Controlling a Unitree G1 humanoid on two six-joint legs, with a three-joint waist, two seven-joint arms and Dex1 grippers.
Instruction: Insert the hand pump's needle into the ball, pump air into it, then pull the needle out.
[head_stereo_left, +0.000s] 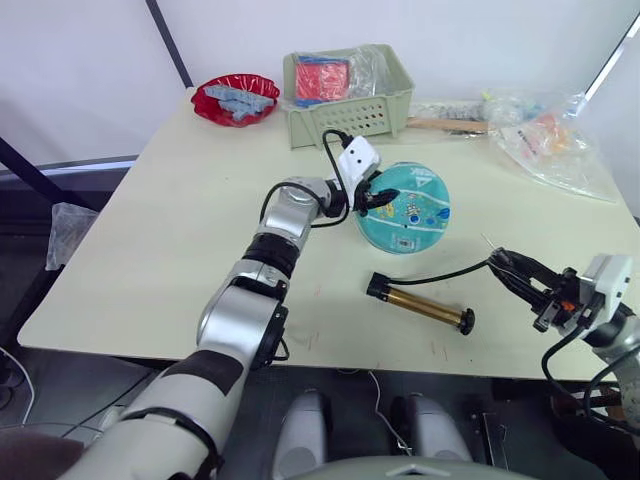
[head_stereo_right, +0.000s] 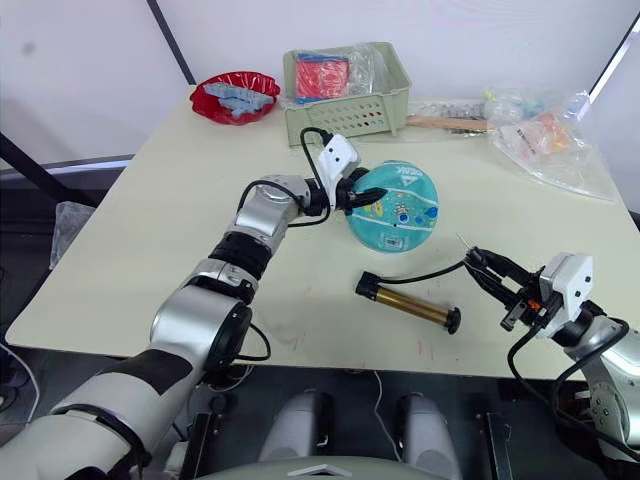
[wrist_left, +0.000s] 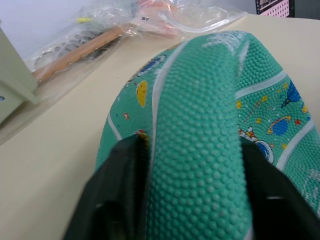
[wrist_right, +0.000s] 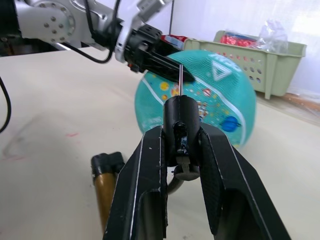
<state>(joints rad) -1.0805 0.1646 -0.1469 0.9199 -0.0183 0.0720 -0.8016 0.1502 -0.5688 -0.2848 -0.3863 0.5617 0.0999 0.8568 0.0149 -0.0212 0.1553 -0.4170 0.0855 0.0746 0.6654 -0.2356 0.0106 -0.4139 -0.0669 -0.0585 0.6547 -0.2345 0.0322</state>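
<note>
Pinching the ball (wrist_left: 200, 150) between left fingers (wrist_left: 120, 190), while right fingers (wrist_right: 150, 180) clamp the upright needle (wrist_right: 180, 80).

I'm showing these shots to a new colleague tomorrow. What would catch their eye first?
Probably the teal ball mid-table, visibly squashed where the left gripper pinches a fold of it. Next, the right gripper near the table's front edge, holding the needle upright by its black fitting, aimed toward the ball. The hand pump lies flat between them.
</note>
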